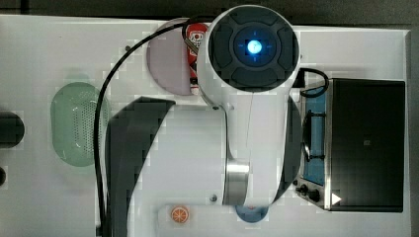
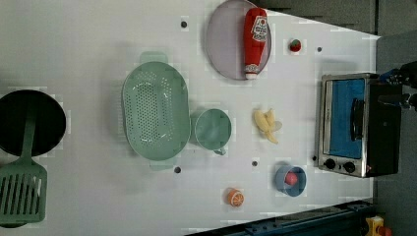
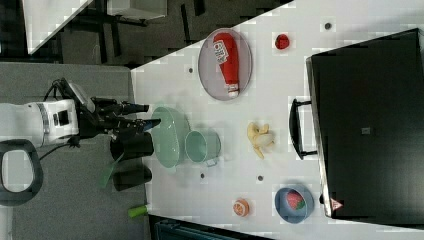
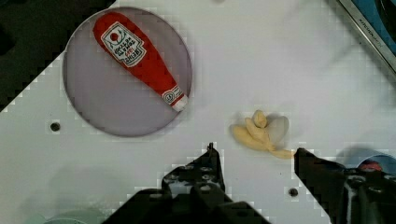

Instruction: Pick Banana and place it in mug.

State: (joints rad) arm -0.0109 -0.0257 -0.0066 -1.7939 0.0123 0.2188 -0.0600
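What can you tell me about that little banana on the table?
The banana is a small pale yellow toy-like piece, seemingly part peeled, with segments splayed apart and a paler flap. It lies flat on the white table, touching nothing, between the teal mug and the toaster oven in the left view.

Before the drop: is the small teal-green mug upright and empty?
Upright and empty. In the left view the small teal-green mug opens toward the camera, showing only bare teal interior; the pale yellow banana lies apart on the table.
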